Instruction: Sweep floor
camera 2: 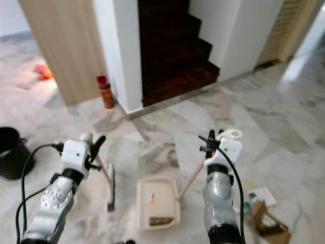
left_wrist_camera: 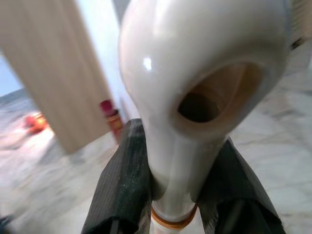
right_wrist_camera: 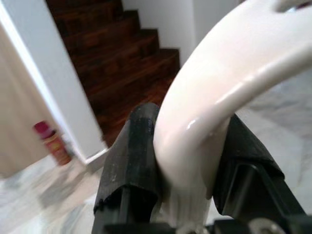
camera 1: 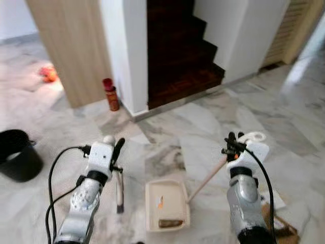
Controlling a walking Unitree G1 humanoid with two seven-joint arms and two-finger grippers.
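One broom [camera 1: 120, 190] in the closed left claw [left_wrist_camera: 170, 185], one dustpan [camera 1: 166, 203] on the marble floor [camera 1: 203, 122], its handle [right_wrist_camera: 209, 112] clamped by the right claw [right_wrist_camera: 190, 165]. Head views add one black bucket [camera 1: 18, 155].

A cream plastic dustpan [camera 1: 167, 203] holding brown debris and an orange speck lies on a grey-and-white veined marble floor [camera 1: 203, 127]. Black gripper fingers [left_wrist_camera: 122, 180] clamp a glossy cream broom handle [left_wrist_camera: 195, 73] ringed with an orange band. Beyond stand a dark reddish-brown wooden staircase [camera 1: 177, 56], a red-capped orange spray can [camera 1: 111, 95], a black bucket [camera 1: 18, 155] and pale wood panelling [camera 1: 71, 46].
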